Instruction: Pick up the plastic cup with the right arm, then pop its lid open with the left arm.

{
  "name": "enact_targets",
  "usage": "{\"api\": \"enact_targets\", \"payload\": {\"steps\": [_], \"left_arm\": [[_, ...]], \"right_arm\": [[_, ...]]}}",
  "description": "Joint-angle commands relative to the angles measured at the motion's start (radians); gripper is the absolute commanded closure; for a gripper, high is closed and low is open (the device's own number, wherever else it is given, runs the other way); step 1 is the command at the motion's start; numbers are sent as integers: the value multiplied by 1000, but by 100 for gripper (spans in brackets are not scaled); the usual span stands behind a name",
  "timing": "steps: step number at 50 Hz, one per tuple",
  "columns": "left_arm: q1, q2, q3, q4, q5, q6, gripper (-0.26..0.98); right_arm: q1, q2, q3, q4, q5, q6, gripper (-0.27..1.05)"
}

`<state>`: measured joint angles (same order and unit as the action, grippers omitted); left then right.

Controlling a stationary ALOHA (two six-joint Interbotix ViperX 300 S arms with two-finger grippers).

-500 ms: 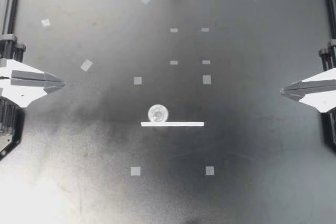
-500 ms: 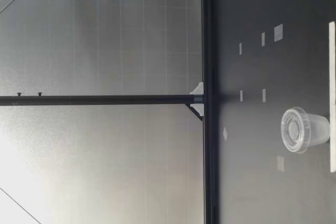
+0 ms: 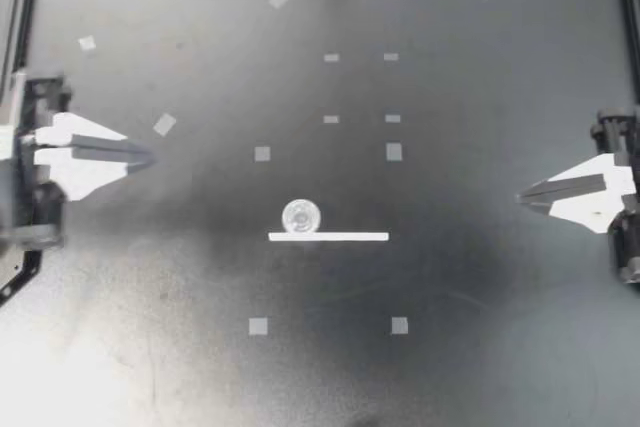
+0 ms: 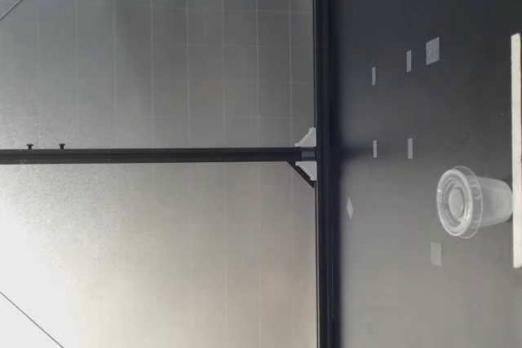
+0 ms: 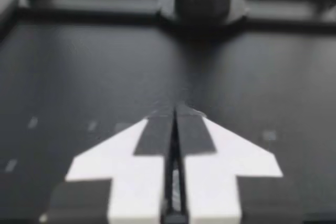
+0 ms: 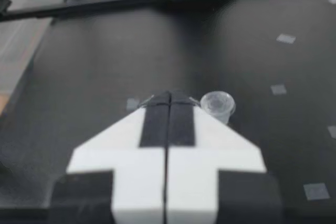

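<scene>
Since the earlier frame both arms had slid inward over the table. The left fingers had pushed out from the left edge of the top view. The right fingers had crept in from the right edge and sat slightly lower in the frame. Each pair was pressed shut on nothing, pointing toward the centre.

The clear cup had not shifted. It stood upright just left of centre, hard by the white strip; whether they touched could not be told.

Wide bare table, marked only by flat tape squares, separated the cup from both arms.

In the right wrist view the cup showed just ahead of the closed right fingers. The left wrist view was blurred past its shut fingers. Both arms lay outside the low view, which showed the cup.
</scene>
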<state>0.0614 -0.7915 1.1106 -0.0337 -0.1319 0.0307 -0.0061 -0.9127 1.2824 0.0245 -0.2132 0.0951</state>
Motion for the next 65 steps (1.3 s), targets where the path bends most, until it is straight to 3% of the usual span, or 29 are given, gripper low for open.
{"api": "enact_targets", "payload": {"steps": [1,15,27,50,65], "left_arm": [[6,103,-81,0,8,12,74],[6,416,-175,-2,-51,25,74],[6,600,-227,0,-57,31,74],[5,692,-204,-3,-58,9,74],[-26,726,-179,-3,-112,-8,74]], "right_arm": [[0,49,-38,0,-9,0,80],[0,252,-69,0,-167,8,80],[-2,463,-109,0,-302,26,75],[-11,887,-295,2,-413,20,29],[-37,1017,-370,5,-411,25,18]]}}
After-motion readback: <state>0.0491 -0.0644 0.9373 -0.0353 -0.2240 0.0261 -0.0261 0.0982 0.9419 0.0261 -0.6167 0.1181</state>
